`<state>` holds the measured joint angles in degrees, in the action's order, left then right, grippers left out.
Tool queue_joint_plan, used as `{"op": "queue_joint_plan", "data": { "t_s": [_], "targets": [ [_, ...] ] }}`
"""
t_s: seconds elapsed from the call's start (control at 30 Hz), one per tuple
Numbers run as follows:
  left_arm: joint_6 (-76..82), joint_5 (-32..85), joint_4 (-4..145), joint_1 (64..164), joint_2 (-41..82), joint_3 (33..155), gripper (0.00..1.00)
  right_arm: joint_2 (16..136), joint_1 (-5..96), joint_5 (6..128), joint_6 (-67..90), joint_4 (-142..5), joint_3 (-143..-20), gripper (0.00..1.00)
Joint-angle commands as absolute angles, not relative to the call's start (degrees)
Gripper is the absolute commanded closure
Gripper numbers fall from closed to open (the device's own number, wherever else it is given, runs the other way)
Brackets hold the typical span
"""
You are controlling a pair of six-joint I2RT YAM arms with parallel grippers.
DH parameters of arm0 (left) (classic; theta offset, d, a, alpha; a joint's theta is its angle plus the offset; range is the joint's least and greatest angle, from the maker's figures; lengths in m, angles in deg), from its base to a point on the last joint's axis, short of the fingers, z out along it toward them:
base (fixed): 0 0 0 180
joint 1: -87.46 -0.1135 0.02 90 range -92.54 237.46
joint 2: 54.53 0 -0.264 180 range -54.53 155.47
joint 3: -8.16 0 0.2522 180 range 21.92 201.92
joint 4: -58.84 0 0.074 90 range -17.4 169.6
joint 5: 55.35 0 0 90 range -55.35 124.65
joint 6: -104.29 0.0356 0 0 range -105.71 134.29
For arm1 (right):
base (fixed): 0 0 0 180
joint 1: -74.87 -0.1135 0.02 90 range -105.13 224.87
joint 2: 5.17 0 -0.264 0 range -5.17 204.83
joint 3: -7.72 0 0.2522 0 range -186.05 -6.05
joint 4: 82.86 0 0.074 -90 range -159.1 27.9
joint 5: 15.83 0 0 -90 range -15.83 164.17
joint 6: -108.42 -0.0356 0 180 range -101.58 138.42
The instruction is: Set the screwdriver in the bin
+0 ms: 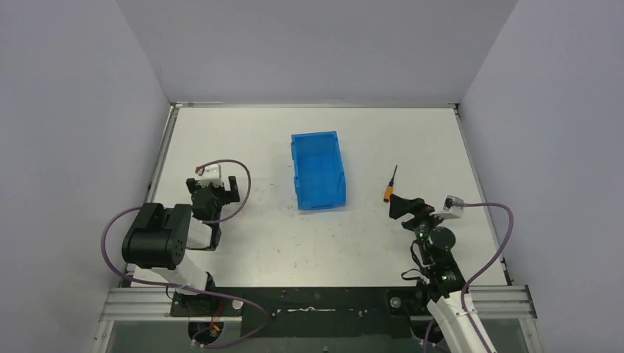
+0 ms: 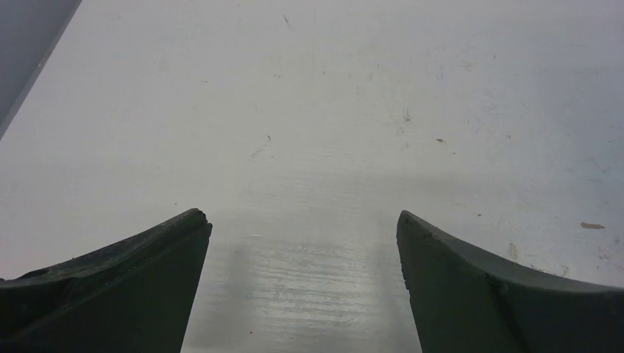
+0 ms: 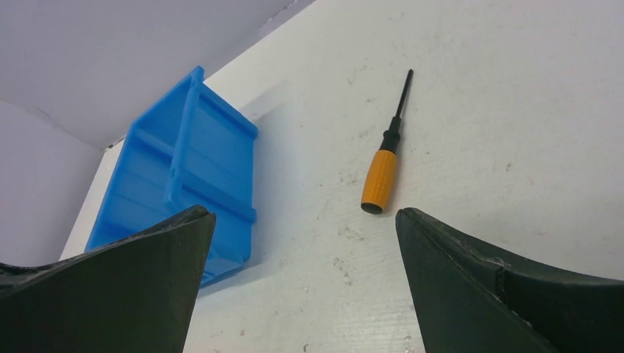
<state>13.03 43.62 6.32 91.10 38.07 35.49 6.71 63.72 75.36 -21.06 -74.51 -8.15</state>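
With its jaws spread and empty, your right gripper (image 1: 401,207) sits just at 6 o'clock of the screwdriver (image 1: 391,184), lying flat at 3 o'clock of the bin (image 1: 318,170), so closing on the thin shaft (image 3: 402,95) instead of the handle (image 3: 380,180) may let it roll away.

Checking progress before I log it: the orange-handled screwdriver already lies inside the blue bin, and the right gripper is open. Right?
No. The screwdriver lies on the table, outside the blue bin to its right, as the top external view shows. The right gripper is open.
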Motion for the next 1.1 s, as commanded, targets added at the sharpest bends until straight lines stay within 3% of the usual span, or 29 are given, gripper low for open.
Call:
{"op": "queue_joint_plan", "data": {
  "t_s": [0.0,0.4,0.6,0.8,1.07],
  "targets": [
    [12.82,43.53,2.94,90.89,38.06,36.5,0.03,10.1,64.14,78.84,-25.94,-75.77,-11.28,0.0],
    [12.78,43.53,3.01,90.89,38.01,36.46,0.03,26.82,64.13,75.18,-23.15,-81.02,-25.22,0.0],
    [12.71,43.53,3.03,90.89,37.85,36.48,0.03,49.25,64.23,72.76,-14.67,-62.2,-45.98,0.0],
    [12.71,43.49,3.1,90.89,37.87,36.43,0.03,74.08,64.31,82.41,-11.39,-38.13,-66.93,0.05],
    [12.68,43.5,3.08,90.84,37.89,36.46,0.03,92.45,64.11,84.11,-9.97,-31.44,-73.76,0.09]
  ]
}}
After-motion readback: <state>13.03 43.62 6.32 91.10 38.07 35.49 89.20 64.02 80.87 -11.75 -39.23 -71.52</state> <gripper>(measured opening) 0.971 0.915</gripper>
